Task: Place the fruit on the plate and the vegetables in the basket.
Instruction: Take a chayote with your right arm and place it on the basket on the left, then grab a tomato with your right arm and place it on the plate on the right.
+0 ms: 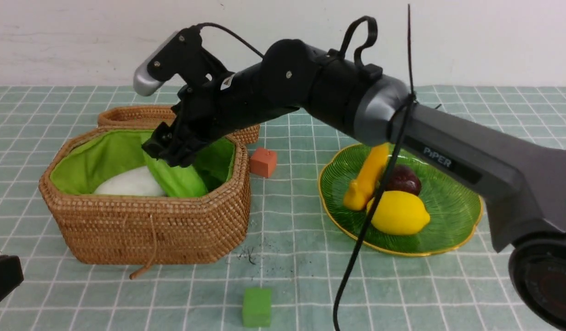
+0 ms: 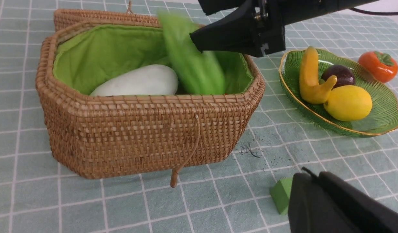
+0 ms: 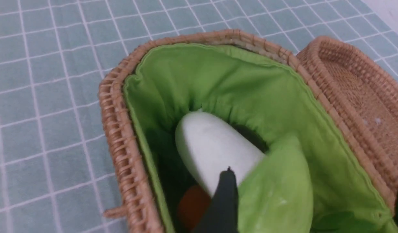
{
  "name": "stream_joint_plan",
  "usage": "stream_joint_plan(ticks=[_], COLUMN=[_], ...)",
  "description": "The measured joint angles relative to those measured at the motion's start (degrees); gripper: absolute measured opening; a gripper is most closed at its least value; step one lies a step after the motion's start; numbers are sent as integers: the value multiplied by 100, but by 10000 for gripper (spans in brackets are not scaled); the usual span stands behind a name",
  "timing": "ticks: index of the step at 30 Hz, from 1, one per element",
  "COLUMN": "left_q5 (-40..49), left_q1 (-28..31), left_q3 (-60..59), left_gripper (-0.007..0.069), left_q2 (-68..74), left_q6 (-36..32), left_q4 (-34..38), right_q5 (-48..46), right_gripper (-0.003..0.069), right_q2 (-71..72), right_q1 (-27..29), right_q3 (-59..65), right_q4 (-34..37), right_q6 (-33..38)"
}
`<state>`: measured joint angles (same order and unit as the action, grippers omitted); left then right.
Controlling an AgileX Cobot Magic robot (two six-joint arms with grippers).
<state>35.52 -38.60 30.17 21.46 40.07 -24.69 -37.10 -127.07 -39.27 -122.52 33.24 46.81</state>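
**Wicker basket taking the gourd, right jaws spread**

I am watching the right gripper [image 1: 170,151] reaching down over the large octagonal tan wicker basket [image 1: 145,216] with its bright green cloth lining. Its jaws are standing wide apart. In the right wrist view one black finger [image 3: 226,194] is showing on one side of the light green ridged gourd [image 1: 179,179], and the other finger is sitting at the far edge of the picture, clear of it. So I am reading the gourd as loose between them, not clamped. It is leaning tilted inside the basket, beside the white radish [image 1: 128,184] lying on the lining. Something orange is showing deep under the radish [image 3: 192,204], and I cannot tell what it is. The hinged wicker lid [image 1: 135,115] is lying open behind the basket.

On my right, the leaf-shaped green glass plate with the gold rim [image 1: 448,230] is carrying the long yellow banana [image 1: 368,177], the dark purple mangosteen [image 1: 404,179] and the glossy yellow lemon [image 1: 397,212], all touching. The orange persimmon with the green leaf [image 2: 378,66] is sitting on the checked cloth just beyond the plate.

The left gripper [image 2: 310,181] is held up high near the front with its fingers together, holding nothing, clear of the small green cube [image 1: 256,307]. The small orange-red cube [image 1: 263,162] is standing between basket and plate.
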Motion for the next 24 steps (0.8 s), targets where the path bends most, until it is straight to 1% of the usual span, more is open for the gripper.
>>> stream_joint_plan(ticks=[3, 5, 7, 8, 9, 11, 12, 13, 14, 15, 16, 17, 18, 19, 20, 21, 24], left_q5=[-137, -327, -673, -744, -1009, -1248, -1248, -1354, -1365, -1365, -1351, -1301, -1301, -1281, -1222, -1148, -1046], left_q1=[0, 0, 0, 0, 0, 0, 0, 0, 0, 0, 0, 0, 0, 0, 0, 0, 0], left_q3=[0, 0, 0, 0, 0, 0, 0, 0, 0, 0, 0, 0, 0, 0, 0, 0, 0], left_gripper=[21, 21, 21, 21, 21, 21, 21, 21, 21, 21, 21, 21, 21, 21, 21, 21, 21], left_q2=[0, 0, 0, 0, 0, 0, 0, 0, 0, 0, 0, 0, 0, 0, 0, 0, 0], left_q6=[-50, -173, -437, -466, -740, -993, -993, -1150, -1246, -1256, -1290, -1310, -1309, -1309, -1309, -1311, -1311], left_q4=[-11, -11, 33, 42, 144, 281, 281, 395, 489, 498, 553, 574, 574, 586, 592, 592, 592], right_q5=[-845, -1499, -2201, -2329, -2874, -3231, -3275, -3332, -3352, -3352, -3367, -3379, -3385, -3392, -3346, -3195, -2820], right_gripper=[664, 619, 540, 530, 433, 321, 311, 244, 204, 198, 176, 174, 176, 190, 233, 289, 411], right_q2=[499, 884, 1270, 1303, 1527, 1564, 1564, 1515, 1444, 1434, 1323, 1177, 1132, 1029, 786, 550, 171], right_q1=[127, 292, 581, 653, 1038, 1519, 1635, 2005, 2460, 2460, 2989, 3437, 3499, 3744, 4189, 4512, 4948], right_q3=[0, 0, -24, -26, -55, -55, -48, 19, 111, 128, 262, 388, 419, 473, 529, 554, 580], right_q4=[-509, -1046, -1842, -1930, -2784, -3394, -3494, -3709, -3797, -3798, -3760, -3584, -3513, -3325, -2938, -2523, -1863], right_q6=[-653, -1345, -2144, -2225, -2889, -3523, -3581, -3981, -4300, -4350, -4681, -4859, -4878, -4947, -5021, -5017, -4894])
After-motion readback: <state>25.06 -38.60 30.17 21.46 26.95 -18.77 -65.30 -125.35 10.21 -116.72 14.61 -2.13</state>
